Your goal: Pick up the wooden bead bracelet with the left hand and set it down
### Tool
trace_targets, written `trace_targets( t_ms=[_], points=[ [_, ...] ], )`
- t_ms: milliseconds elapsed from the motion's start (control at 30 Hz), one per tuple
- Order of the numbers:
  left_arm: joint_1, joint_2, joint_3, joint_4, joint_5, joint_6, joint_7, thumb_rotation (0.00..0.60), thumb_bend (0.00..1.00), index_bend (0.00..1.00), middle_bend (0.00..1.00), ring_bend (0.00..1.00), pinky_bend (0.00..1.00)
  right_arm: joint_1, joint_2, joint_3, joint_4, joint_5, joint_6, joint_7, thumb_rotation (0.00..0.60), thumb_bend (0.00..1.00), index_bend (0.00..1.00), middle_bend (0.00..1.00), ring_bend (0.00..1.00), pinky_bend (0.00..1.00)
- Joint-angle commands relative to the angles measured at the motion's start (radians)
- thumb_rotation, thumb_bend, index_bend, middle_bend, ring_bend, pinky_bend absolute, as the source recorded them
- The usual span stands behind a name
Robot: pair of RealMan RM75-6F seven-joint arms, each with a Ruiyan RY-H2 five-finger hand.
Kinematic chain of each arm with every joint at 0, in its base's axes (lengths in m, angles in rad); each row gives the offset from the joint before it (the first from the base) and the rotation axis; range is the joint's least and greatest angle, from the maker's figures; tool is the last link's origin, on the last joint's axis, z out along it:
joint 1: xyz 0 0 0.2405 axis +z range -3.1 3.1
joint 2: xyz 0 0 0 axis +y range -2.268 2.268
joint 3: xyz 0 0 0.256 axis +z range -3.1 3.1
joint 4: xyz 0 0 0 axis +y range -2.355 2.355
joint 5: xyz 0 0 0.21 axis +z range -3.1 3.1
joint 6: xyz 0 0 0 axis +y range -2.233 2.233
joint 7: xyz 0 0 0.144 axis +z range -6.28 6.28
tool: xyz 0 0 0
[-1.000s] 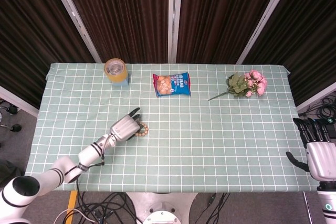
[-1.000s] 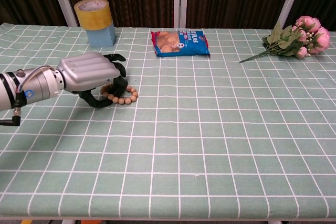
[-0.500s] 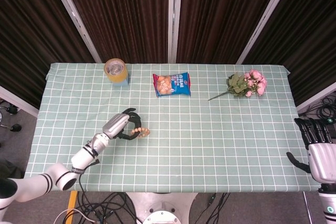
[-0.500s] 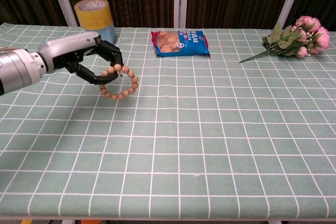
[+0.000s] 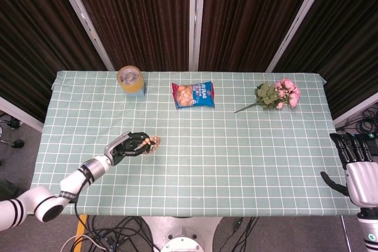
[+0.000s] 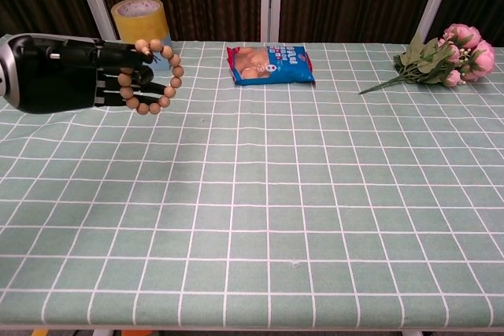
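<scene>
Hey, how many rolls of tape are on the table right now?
1. The roll of tape stands at the table's far left, atop a blue block. In the chest view the left hand and its wooden bead bracelet partly cover it. None appears elsewhere.

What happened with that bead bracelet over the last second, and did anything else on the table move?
The left hand already held the wooden bead bracelet where it lay and lifted it clear of the table, drawing back toward the robot. The tape roll, snack bag, flowers and right hand stayed where they were.
</scene>
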Motion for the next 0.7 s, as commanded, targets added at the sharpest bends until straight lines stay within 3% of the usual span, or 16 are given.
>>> trace_targets(
  t_ms=[33, 167, 367, 600, 700],
  points=[
    [-0.008, 0.025, 0.01, -0.001, 0.081, 0.005, -0.123, 0.523, 0.46, 0.45, 0.54, 0.26, 0.11, -0.003, 0.002, -0.001, 0.0, 0.0, 0.003, 0.003, 0.6, 0.1, 0.0, 0.1, 0.0, 0.0],
    [-0.013, 0.016, 0.016, 0.026, 0.09, 0.029, -0.143, 0.482, 0.41, 0.43, 0.54, 0.26, 0.11, -0.005, 0.002, -0.001, 0.003, 0.002, 0.005, 0.008, 0.6, 0.1, 0.0, 0.1, 0.0, 0.0],
    [0.001, -0.007, 0.01, 0.048, 0.022, 0.05, 0.0, 0.428, 0.32, 0.43, 0.55, 0.26, 0.11, -0.002, 0.002, 0.001, 0.009, 0.002, 0.001, 0.016, 0.6, 0.1, 0.0, 0.1, 0.0, 0.0],
    [0.039, -0.05, -0.026, 0.032, -0.169, 0.07, 0.301, 0.423, 0.31, 0.56, 0.67, 0.32, 0.11, 0.004, 0.005, 0.007, 0.016, 0.004, -0.002, 0.022, 0.6, 0.1, 0.0, 0.1, 0.0, 0.0],
    [0.048, -0.049, -0.05, 0.001, -0.258, 0.047, 0.348, 0.382, 0.31, 0.61, 0.71, 0.35, 0.11, 0.006, 0.009, 0.01, 0.013, 0.003, -0.001, 0.02, 0.6, 0.1, 0.0, 0.1, 0.0, 0.0]
  ],
)
